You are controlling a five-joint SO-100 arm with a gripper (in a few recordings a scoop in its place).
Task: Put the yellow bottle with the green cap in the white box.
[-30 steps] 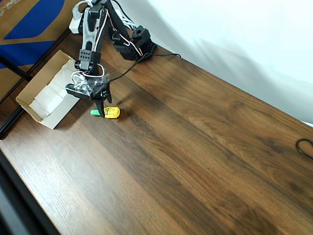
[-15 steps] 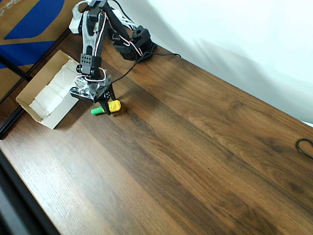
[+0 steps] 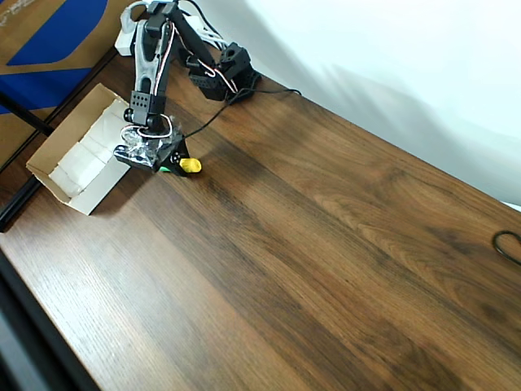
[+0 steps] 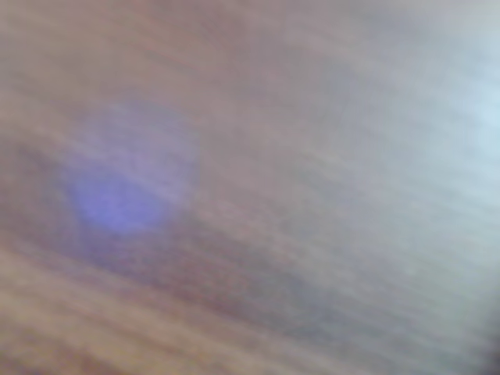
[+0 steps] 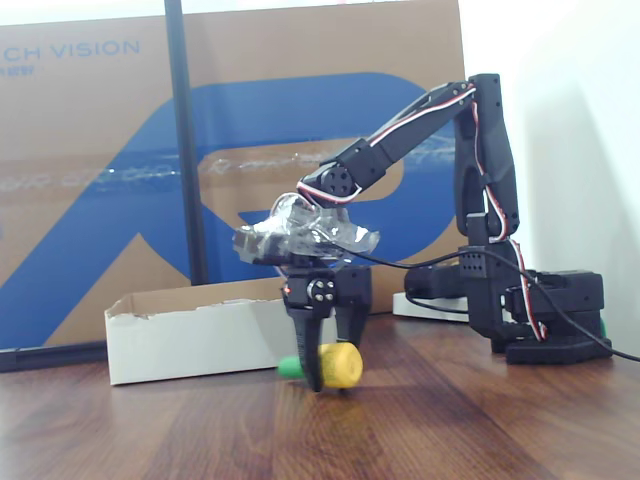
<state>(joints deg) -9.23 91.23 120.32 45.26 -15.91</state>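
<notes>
Overhead view: the gripper [image 3: 172, 164] is just closing on the yellow bottle [image 3: 190, 165], near the white box [image 3: 49, 175]. Fixed view: the bottle [image 5: 339, 365] rests between closing fingers, still on the table, right of the box [image 5: 190, 335]. The carry does not look under way yet.

One yellow bottle [image 5: 337, 365], one white box [image 3: 75, 155].
</notes>
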